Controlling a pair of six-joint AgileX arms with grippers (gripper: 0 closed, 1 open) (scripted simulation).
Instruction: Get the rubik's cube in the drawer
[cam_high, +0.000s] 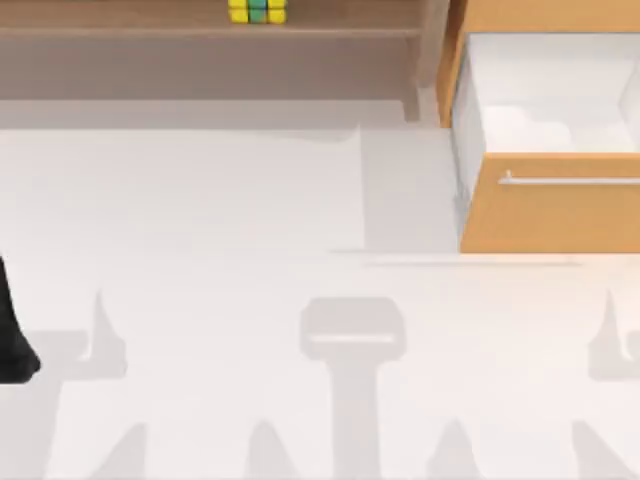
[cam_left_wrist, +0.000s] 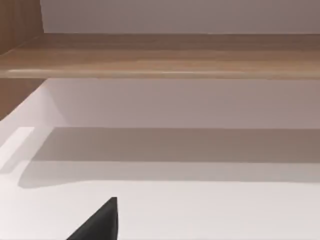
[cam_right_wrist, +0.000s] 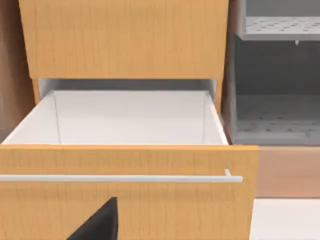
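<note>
The rubik's cube (cam_high: 257, 10) sits on the brown wooden shelf (cam_high: 200, 30) at the far edge of the surface (cam_high: 250, 200), left of centre, well apart from the drawer (cam_high: 550, 205). The drawer stands pulled out at the far right, its white inside bare. So the opening looks done and the fetch not yet begun. The left arm (cam_high: 12, 330) waits at the left edge; how its pincer stands I cannot tell, nor the right one's. Next calls for a reach to the shelf, a grip on the cube, then a carry rightward over the drawer.
</note>
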